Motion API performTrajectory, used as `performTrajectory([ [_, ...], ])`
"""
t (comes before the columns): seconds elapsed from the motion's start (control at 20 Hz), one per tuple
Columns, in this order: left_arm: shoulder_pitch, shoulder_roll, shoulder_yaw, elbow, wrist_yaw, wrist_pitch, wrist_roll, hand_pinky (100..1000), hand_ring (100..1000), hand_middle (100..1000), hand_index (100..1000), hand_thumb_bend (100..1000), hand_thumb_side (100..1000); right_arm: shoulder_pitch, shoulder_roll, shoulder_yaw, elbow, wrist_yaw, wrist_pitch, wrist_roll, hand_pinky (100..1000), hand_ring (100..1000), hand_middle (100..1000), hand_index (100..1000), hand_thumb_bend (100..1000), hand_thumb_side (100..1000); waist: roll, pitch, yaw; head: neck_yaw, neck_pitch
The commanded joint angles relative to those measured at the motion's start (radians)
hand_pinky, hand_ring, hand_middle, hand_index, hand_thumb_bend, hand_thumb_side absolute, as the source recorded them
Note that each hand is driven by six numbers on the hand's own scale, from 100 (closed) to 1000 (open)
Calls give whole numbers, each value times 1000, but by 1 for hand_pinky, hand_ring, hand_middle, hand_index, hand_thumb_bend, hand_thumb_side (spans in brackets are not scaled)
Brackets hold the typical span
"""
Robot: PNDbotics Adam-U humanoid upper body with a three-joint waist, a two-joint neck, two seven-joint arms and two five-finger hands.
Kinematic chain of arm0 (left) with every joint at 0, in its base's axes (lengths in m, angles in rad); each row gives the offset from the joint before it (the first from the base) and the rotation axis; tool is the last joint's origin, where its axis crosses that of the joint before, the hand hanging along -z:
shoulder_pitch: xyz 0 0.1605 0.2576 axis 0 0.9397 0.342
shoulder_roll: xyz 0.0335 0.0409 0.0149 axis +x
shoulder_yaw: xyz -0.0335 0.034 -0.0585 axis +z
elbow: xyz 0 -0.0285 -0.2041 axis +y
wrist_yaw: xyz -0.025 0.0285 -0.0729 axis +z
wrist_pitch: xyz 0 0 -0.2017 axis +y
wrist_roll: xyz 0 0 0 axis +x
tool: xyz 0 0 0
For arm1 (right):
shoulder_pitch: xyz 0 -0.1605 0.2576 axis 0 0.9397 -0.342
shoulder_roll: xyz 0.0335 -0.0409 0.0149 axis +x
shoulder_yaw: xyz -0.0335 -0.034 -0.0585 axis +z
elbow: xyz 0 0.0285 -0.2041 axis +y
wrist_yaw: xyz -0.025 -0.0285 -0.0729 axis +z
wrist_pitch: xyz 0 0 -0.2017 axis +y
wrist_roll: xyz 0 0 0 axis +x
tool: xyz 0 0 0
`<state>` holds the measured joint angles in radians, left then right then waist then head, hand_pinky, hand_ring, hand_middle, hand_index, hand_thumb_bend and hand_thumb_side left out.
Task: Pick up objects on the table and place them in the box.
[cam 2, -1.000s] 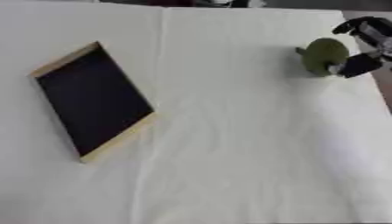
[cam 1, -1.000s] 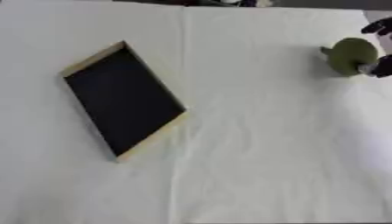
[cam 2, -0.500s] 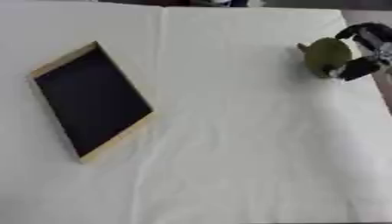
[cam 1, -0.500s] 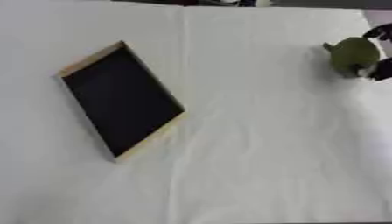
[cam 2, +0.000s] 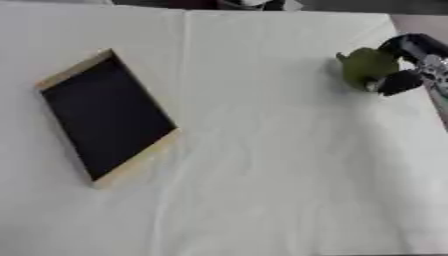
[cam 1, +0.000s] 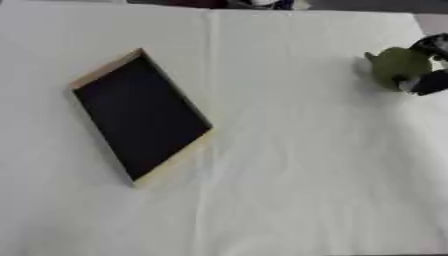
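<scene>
A round green object [cam 2: 366, 68] sits at the far right of the white table. My right hand [cam 2: 407, 64] comes in from the right edge with its black fingers curled round the green object's right side, one above and one below it. A shallow box [cam 1: 140, 116] with a pale wooden rim and a black inside lies tilted on the left half of the table, with nothing in it. My left hand shows in neither view.
A white cloth [cam 1: 289, 165] with soft creases covers the table. The table's right edge [cam 2: 436, 115] runs close beside the green object. Dark shapes [cam 1: 262, 4] show past the far edge.
My right hand has closed further round the green object, and hand and object have shifted slightly; the whole picture has also drifted a little.
</scene>
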<state>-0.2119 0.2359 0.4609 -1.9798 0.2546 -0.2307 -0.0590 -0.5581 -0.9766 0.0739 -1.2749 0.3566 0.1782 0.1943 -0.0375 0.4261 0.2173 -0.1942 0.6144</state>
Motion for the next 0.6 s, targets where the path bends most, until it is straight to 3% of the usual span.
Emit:
performTrajectory([
  [0.05, -9, 17, 2, -20, 2, 2, -2, 703, 676, 718, 766, 100, 609, 6, -28, -13, -54, -34, -25, -25, 812, 693, 540, 662, 110, 100, 1, -20, 0, 4, -4],
  [0.2, -9, 18, 2, -20, 2, 3, -1, 703, 676, 718, 766, 100, 608, 29, -40, -20, -119, -33, -50, -45, 796, 671, 520, 635, 100, 100, 0, -23, -1, 4, -3],
  [0.25, -9, 18, 2, -20, 2, 3, -1, 703, 677, 718, 766, 100, 619, 37, -43, -24, -142, -25, -54, -51, 791, 661, 510, 621, 100, 357, 0, -23, -1, 4, -2],
  [0.3, -9, 19, 2, -20, 2, 3, -1, 703, 677, 718, 766, 100, 607, 45, -48, -30, -173, -13, -60, -61, 788, 658, 505, 615, 100, 100, -1, -25, -2, 5, -1],
  [0.6, -9, 23, 3, -20, 1, 5, 1, 703, 677, 718, 766, 100, 607, 83, -72, -81, -408, 33, -53, -113, 779, 641, 517, 628, 121, 100, -4, -31, -5, 9, 4],
])
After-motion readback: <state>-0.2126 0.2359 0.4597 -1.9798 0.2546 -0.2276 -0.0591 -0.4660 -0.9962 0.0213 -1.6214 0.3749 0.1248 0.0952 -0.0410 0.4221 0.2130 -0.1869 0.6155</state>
